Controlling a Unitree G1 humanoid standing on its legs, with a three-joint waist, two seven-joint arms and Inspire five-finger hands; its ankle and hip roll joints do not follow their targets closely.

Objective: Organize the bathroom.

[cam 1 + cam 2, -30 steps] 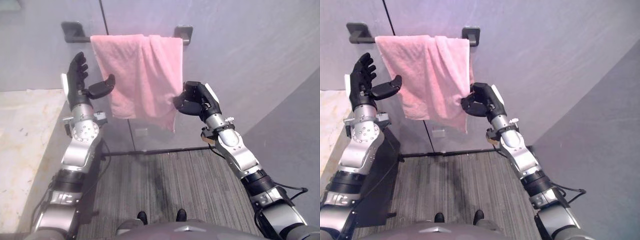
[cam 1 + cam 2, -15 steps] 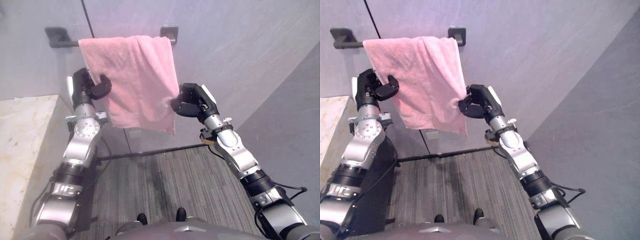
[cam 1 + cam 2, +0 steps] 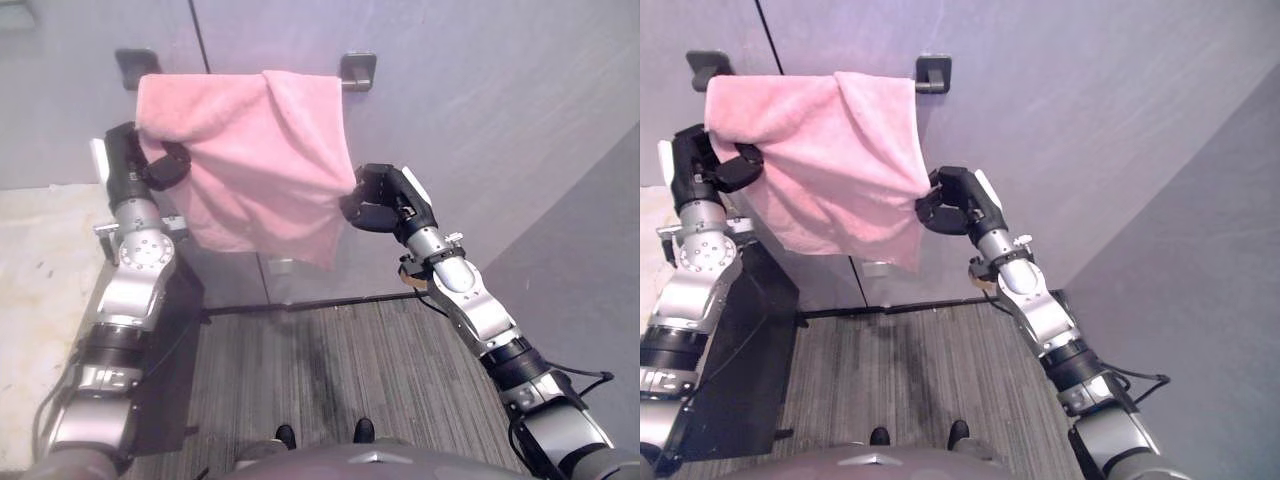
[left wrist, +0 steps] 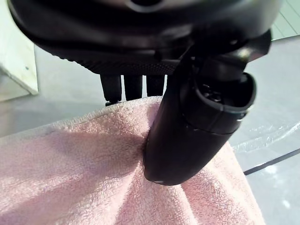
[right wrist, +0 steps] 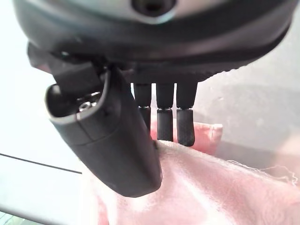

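The left hand (image 3: 140, 170) is seen at the upper left of the head views, clamped on the left edge of the pink towel (image 3: 255, 160); in the left wrist view the thumb is pressed down onto the terry cloth with the fingers (image 4: 133, 86) tucked behind the fold. At centre frame the right hand (image 3: 385, 198) is closed on the towel's right edge, the cloth pinched between thumb and curled fingers (image 5: 166, 124), as is shown from close up in the right wrist view. The towel is draped over the dark towel bar (image 3: 355, 72) at the top of the frame, on the grey wall (image 3: 480, 90), and is stretched out between the two hands, its lower edge hanging free at centre, above the striped grey floor (image 3: 330, 380). A pale marbled counter (image 3: 40, 280) is seen at the left edge, just beside the left arm. The bar's left bracket is partly covered by the cloth.
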